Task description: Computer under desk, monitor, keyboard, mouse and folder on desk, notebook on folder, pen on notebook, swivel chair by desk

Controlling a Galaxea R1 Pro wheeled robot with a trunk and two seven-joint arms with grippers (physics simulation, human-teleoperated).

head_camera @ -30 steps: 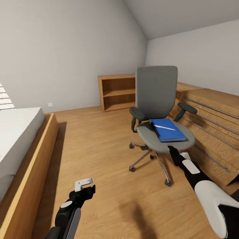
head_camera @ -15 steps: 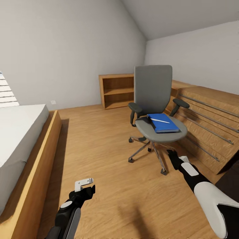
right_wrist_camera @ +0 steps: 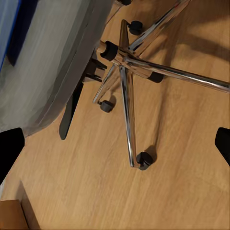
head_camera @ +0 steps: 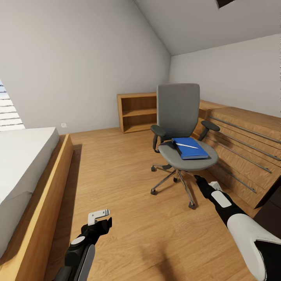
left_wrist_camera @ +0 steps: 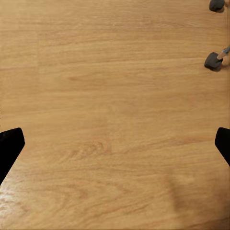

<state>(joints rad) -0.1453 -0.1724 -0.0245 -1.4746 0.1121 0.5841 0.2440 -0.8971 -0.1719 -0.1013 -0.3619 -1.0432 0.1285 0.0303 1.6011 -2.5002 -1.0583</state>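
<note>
The grey swivel chair [head_camera: 177, 117] stands on the wood floor ahead and to the right, its chrome base [right_wrist_camera: 127, 62] close in the right wrist view. A blue flat item [head_camera: 190, 148] lies on its seat; I cannot tell whether it is the folder, the notebook or both. The thin white pen [head_camera: 186, 145] lies across it. My right gripper [head_camera: 199, 180] hangs open, low in front of the chair's base. My left gripper [head_camera: 99, 219] is open over bare floor, with two chair casters [left_wrist_camera: 213, 60] at the edge of its view. The desk, monitor, keyboard and mouse are out of view.
A bed with a wooden frame [head_camera: 47, 187] runs along the left. An open wooden bookshelf [head_camera: 136, 111] stands at the back wall. The light-wood chest with long bar handles [head_camera: 242, 152] sits right beside the chair. Wood floor spreads between bed and chair.
The whole picture has shifted: the camera drew back and tilted up, so the chair looks smaller and farther. The left arm holds the same pose in the view; the right arm has shifted slightly left.
</note>
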